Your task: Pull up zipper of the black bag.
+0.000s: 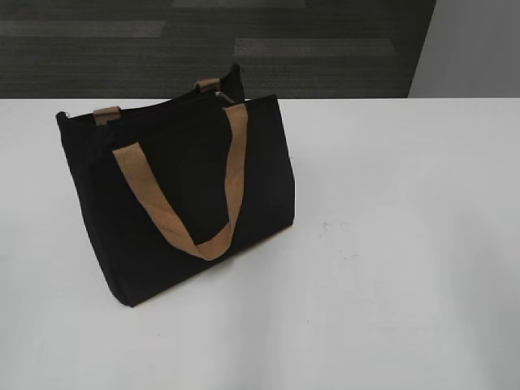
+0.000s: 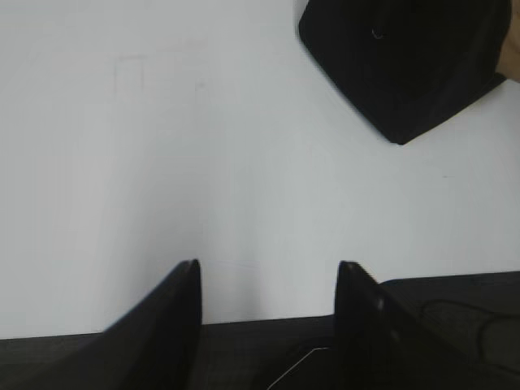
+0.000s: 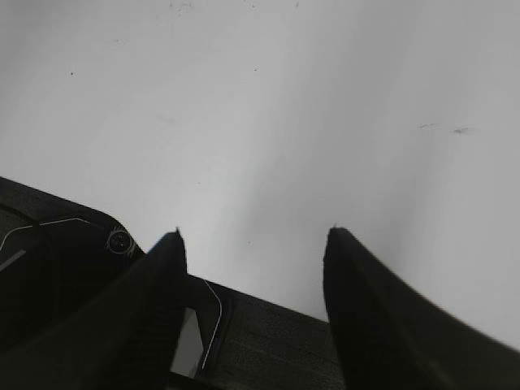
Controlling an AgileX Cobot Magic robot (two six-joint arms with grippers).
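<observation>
Black bag (image 1: 175, 195) upright on white table (image 1: 406, 244); silvery zipper (image 1: 223, 97) pull at top edge; left gripper (image 2: 268, 272) and right gripper (image 3: 253, 240) jaws spread, empty, apart from bag.

- Left claw (image 2: 268, 280): you see two matte black fingers (image 2: 166, 325), each broad at the bottom edge and curving up to a blunt, narrow tip; inner faces smooth.
- Right claw (image 3: 253, 244): same black, horn-shaped fingers (image 3: 382, 309), tips pointed, surface plain with no markings you can read.
- No arm links or cables of the robot show in your exterior view.
</observation>
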